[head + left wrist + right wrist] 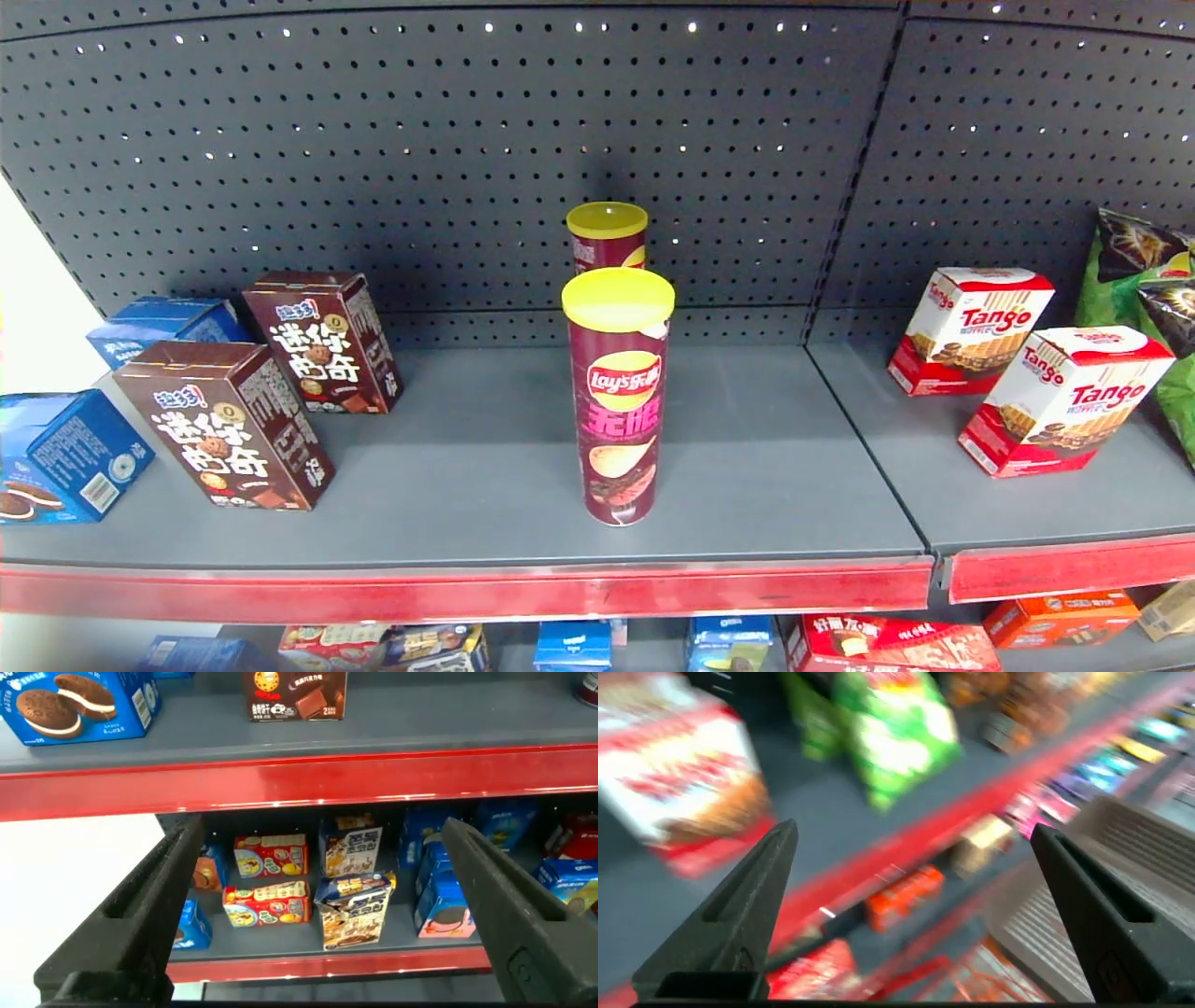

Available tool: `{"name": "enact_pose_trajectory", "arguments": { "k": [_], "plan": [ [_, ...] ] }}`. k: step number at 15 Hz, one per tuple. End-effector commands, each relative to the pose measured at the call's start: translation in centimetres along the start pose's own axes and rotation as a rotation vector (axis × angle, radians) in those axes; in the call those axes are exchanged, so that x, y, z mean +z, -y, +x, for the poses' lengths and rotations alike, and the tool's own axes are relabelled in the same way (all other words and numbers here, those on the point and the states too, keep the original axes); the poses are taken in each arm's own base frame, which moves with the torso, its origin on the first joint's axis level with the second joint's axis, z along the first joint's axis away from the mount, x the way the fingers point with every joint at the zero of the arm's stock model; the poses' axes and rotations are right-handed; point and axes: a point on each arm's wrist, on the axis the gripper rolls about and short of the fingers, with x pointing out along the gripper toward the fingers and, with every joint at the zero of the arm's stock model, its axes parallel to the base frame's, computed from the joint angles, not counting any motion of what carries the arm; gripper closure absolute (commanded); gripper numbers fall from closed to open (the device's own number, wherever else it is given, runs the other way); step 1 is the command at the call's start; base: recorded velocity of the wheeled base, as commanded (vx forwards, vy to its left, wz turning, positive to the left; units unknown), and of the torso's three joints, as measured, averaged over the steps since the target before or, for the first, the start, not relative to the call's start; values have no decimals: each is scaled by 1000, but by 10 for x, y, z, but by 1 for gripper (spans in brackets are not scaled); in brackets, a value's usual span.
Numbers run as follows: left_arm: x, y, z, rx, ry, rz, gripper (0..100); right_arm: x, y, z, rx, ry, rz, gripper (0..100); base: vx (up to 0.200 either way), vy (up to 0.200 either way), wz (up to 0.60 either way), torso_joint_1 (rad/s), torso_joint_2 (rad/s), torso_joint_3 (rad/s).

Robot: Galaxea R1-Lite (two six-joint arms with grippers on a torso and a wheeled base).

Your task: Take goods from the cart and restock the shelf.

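Note:
Two maroon chip cans with yellow lids stand upright mid-shelf, the front can [618, 397] ahead of the rear can [607, 235]. My left gripper [320, 829] is open and holds nothing; it hangs in front of the shelf's red front lip [299, 777], facing the lower shelf's boxes [271, 891]. My right gripper [915, 831] is also open with nothing between its fingers. It is in front of the right shelf section, with a red-and-white wafer box [682, 775] and a green bag [896, 728] beyond it. A grey slatted basket wall [1148, 849] shows to one side.
Brown cookie boxes [229, 425] and blue boxes [61, 457] stand on the shelf's left. Wafer boxes [1064, 397] and green snack bags [1144, 280] fill the right section. Bare grey shelf [775, 467] lies either side of the cans. A perforated back panel [467, 140] closes the rear.

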Motion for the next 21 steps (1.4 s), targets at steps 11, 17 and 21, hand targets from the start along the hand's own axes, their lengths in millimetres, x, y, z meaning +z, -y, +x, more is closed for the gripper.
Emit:
{"name": "enact_pose_trajectory", "arguments": {
  "k": [11, 17, 21],
  "plan": [
    [0, 0, 0, 0, 3, 0, 0, -109, 37, -38, -433, 46, 65, 0, 0, 0, 0, 0, 0, 0],
    [0, 0, 0, 0, 3, 0, 0, -114, 28, -34, -2, 14, 118, 0, 0, 0, 0, 0, 0, 0],
    [0, 0, 0, 0, 3, 0, 0, -121, 21, -34, 547, -64, -39, 0, 0, 0, 0, 0, 0, 0]
  ]
}}
